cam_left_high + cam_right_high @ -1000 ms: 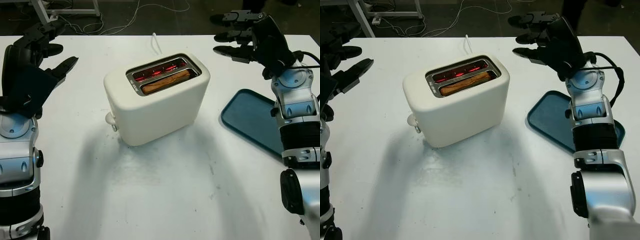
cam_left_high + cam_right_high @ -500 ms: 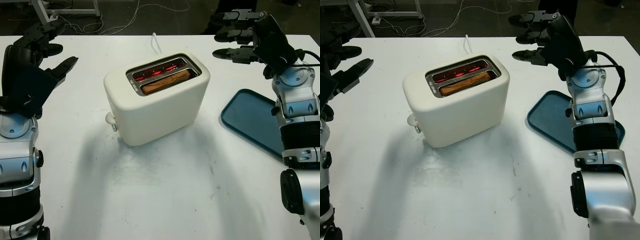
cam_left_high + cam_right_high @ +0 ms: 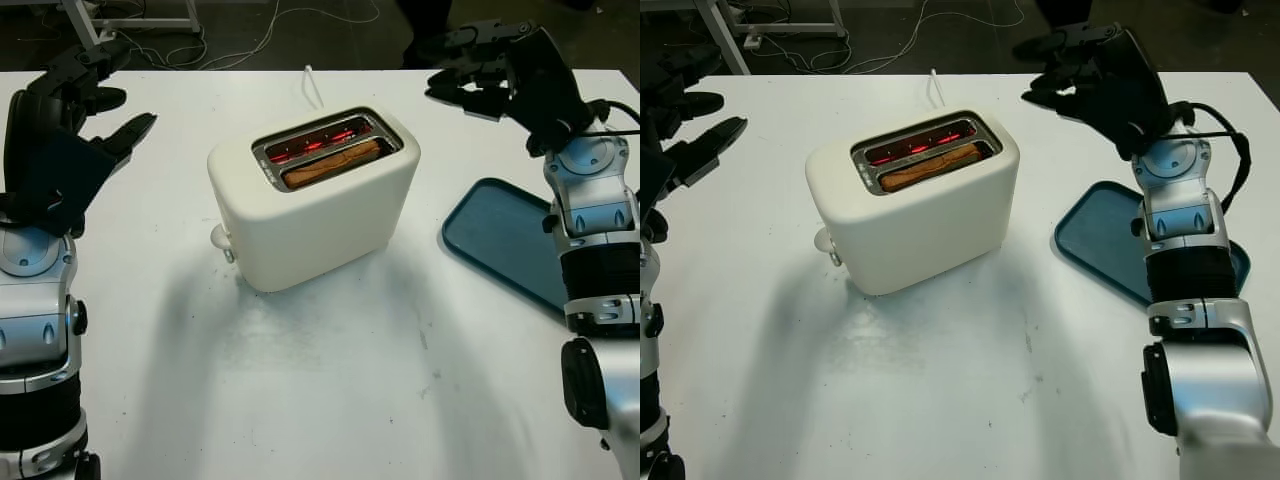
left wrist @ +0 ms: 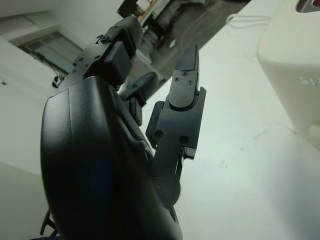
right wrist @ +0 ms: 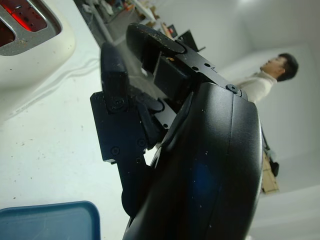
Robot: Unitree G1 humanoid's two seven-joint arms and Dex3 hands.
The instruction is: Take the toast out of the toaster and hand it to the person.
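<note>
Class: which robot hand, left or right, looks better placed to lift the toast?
Probably the right robot hand: it hangs raised, nearer the toast sitting in the toaster; the left robot hand is farther off.

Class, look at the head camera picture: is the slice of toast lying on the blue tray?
No. The toast sits down inside the front slot of the toaster, while the blue tray lies apart from it on the table.

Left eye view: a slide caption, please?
Toast sits in glowing toaster; both open hands hover either side.
</note>
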